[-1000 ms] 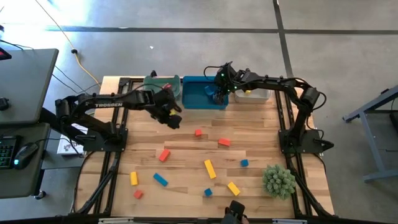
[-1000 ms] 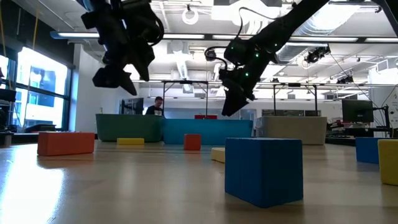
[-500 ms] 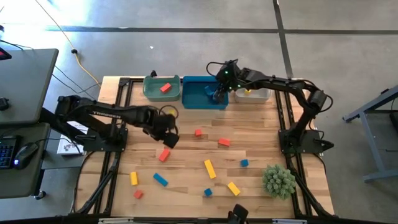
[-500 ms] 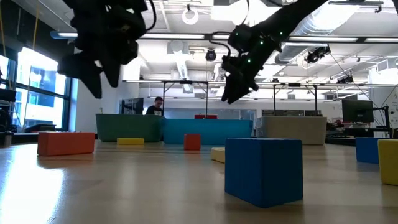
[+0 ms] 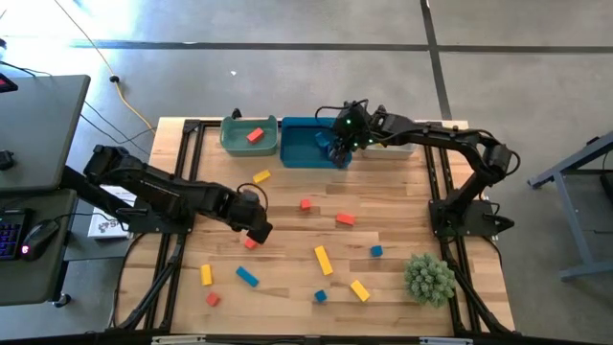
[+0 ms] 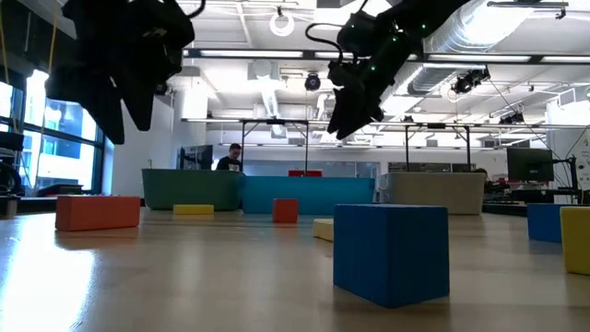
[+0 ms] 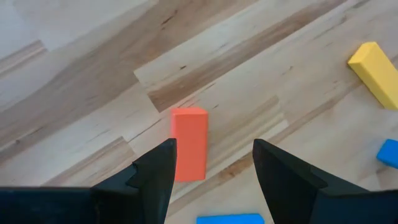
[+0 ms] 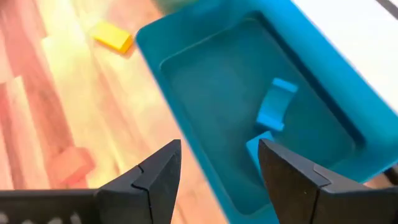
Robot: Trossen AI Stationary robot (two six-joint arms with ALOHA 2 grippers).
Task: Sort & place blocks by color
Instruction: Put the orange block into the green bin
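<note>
The left end effector (image 5: 257,228) has swung down over a red bar (image 7: 189,144), fingers wide, which the high view mostly hides.

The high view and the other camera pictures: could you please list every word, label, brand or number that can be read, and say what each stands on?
None can be read in these pictures.
Left arm: any lettering on its dark link is too small and blurred to make out.
Blocks, such as the red bar between the left gripper fingers: plain faces, no print.
Blue bin: no label visible.
Room behind the table in the low view: no legible signs.
</note>
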